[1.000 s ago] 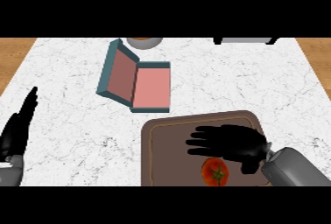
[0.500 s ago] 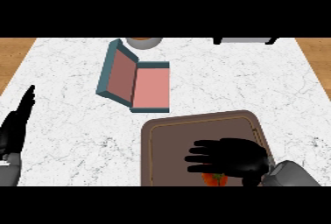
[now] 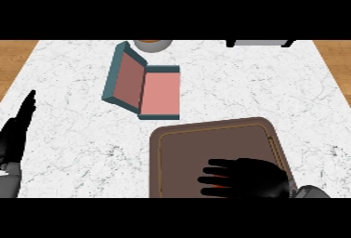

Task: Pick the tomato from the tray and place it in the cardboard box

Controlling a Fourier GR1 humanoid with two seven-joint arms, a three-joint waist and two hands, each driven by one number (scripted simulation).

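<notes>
One tomato (image 3: 218, 186) barely showing at tray (image 3: 205, 144) near edge, under right hand (image 3: 252, 179), fingers spread. Box (image 3: 162, 90) open near counter (image 3: 267, 88) far edge. Left hand (image 3: 17, 128) at left edge, fingers pressed together.

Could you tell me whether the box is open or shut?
Open: the box has its lid tilted back at the left, baring its pink floor.
</notes>
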